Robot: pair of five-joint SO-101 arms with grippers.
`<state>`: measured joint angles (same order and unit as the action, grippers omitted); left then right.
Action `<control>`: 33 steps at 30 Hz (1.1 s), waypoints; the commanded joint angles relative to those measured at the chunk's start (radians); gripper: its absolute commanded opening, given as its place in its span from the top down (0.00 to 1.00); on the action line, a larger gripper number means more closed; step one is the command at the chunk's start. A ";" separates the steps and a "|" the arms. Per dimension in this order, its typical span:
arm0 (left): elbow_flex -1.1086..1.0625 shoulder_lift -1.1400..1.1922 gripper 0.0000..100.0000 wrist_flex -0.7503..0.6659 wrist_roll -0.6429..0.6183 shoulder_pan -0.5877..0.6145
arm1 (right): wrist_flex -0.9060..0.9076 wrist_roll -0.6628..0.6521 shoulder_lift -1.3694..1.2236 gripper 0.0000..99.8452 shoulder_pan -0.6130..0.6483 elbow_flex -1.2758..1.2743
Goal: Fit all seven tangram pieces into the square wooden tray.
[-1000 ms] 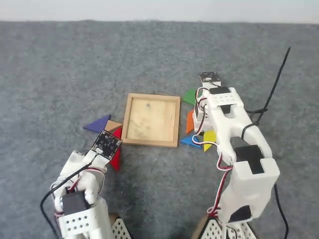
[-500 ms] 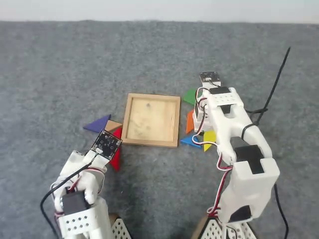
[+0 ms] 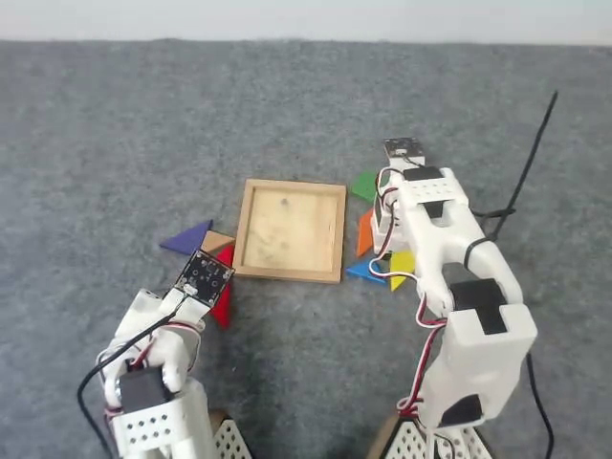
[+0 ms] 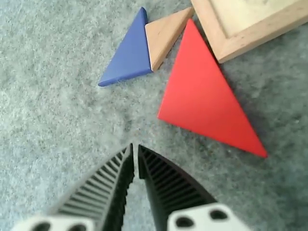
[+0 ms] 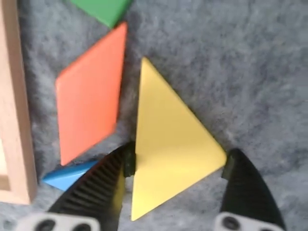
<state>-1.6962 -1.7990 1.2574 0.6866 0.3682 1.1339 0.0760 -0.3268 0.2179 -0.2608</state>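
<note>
End effector [image 5: 180, 161] on right arm straddles yellow triangle [image 5: 161, 134], jaws apart.

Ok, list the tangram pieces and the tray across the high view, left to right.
Dark blue triangle → tan piece → wooden tray → yellow triangle.

Grey felt-like cover [image 3: 115, 143] lies under everything — a pale strip [image 3: 306, 19] runs along its far edge.
</note>
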 commanded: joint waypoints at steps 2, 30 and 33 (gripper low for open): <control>0.013 -0.018 0.98 0.002 0.008 0.009 | 0.001 -0.006 -0.007 0.86 -0.010 0.021; 0.013 -0.018 0.98 0.002 0.008 0.009 | 0.127 -0.144 0.193 0.68 -0.001 0.089; 0.013 -0.018 0.98 0.002 0.008 0.009 | 0.134 -0.193 0.139 0.60 0.028 0.129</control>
<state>-1.6962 -1.7990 1.2574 0.6866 0.3682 1.2735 -0.0621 -0.2010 0.2209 -0.2117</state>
